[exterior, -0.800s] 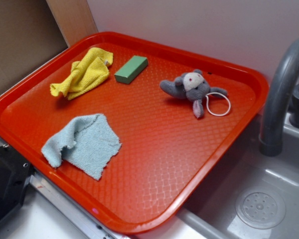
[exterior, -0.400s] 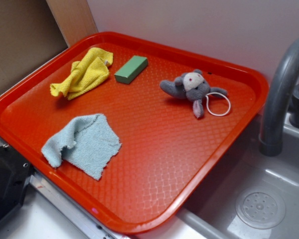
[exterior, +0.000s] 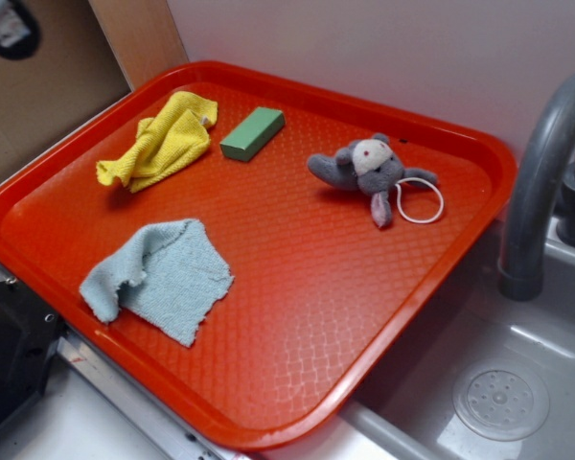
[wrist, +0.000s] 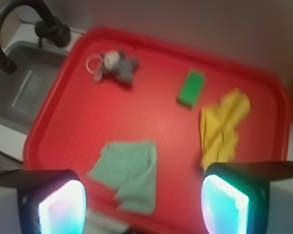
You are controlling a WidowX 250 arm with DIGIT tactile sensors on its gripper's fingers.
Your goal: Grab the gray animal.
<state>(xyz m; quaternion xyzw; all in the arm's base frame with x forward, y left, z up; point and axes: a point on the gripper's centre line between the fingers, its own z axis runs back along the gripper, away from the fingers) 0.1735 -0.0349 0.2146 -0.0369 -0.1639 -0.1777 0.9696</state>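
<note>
Newly entered at the exterior view's top-left corner: the gripper (wrist: 142, 204), fingers (wrist: 63, 207) spread wide, holding nothing. Gray animal (exterior: 369, 170) lies untouched on the red tray (exterior: 297, 316).

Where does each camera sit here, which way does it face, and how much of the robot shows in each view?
Exterior: fixed off the tray's near corner, looking down across it toward the wall, the faucet at its right; of the robot only a dark bit shows in the top left corner.
Wrist: on the arm, high above the tray, looking down with the wall again at the top but left and right mirrored, blurred; the gripper shows with its two fingers wide apart at the bottom edge.
Shared: the tray, gray animal, green block, yellow cloth, blue-gray cloth, faucet.
</note>
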